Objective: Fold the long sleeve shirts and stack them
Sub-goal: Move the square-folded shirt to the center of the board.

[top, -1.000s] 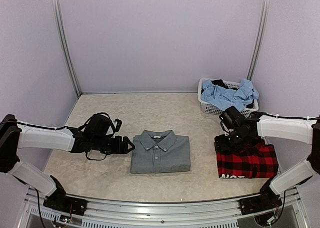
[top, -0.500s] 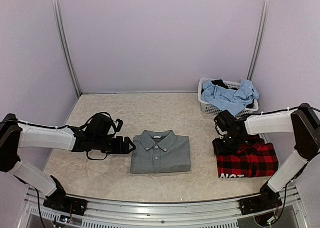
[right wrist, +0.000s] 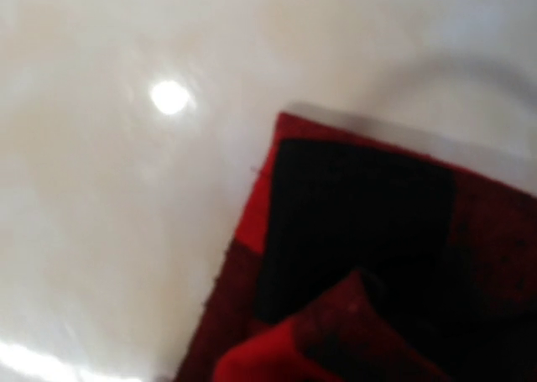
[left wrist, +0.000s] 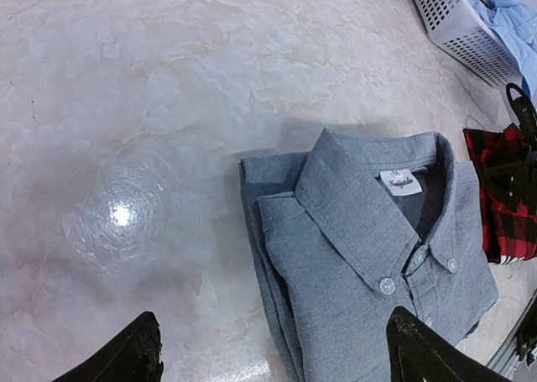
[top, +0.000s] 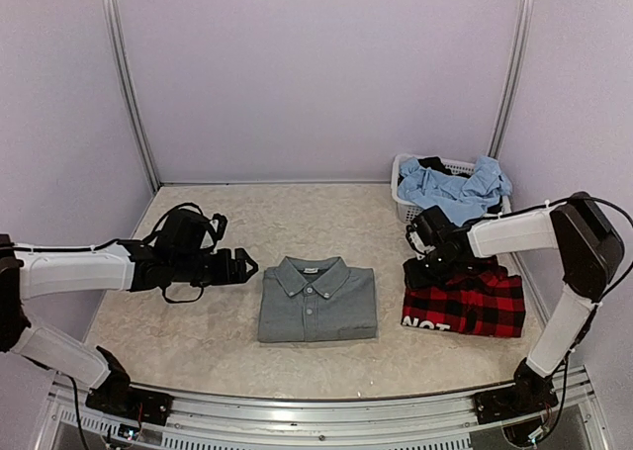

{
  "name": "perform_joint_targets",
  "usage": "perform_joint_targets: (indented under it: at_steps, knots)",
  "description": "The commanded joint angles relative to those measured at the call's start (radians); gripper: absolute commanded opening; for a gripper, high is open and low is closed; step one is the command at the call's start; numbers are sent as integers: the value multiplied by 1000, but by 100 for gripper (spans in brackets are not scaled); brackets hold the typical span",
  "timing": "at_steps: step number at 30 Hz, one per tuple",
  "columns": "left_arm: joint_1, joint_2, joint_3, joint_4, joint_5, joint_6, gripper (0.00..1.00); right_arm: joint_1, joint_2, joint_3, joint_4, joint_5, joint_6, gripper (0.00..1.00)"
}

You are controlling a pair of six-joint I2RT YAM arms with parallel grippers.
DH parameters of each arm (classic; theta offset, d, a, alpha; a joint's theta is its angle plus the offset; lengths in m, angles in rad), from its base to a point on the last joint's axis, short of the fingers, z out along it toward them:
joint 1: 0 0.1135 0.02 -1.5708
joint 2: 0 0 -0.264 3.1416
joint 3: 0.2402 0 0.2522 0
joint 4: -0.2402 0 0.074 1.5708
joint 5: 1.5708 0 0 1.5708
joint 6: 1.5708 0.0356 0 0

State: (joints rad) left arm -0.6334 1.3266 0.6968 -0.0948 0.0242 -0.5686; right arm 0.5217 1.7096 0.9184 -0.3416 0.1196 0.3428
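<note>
Folded grey shirt (top: 317,300) at middle of tabletop (top: 198,346), collar far, long axis left-to-right. Folded plaid shirt (top: 465,302) just right of it, apart. Left jaws spread wide, empty, beside grey collar's left corner. Right jaws at plaid's far-left corner; pinching or not, cannot tell. Stacking likely a leftward carry.
</note>
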Motion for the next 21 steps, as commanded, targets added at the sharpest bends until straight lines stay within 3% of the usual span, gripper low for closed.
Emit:
perform_joint_targets:
  at_steps: [1, 7, 15, 21]
  knots:
    - [17, -31, 8, -20, -55, 1, 90, 7, 113, 21, 15, -106, -52, 57]
    - [40, -55, -11, -11, -38, -12, 99, 7, 186, 95, 26, -98, -111, 57]
    - [111, -73, -67, 56, 93, -55, 99, 30, 167, 116, 25, -172, -192, 59]
    - [123, -86, -69, 55, 106, -53, 99, 83, 141, 78, -14, -206, -215, 58]
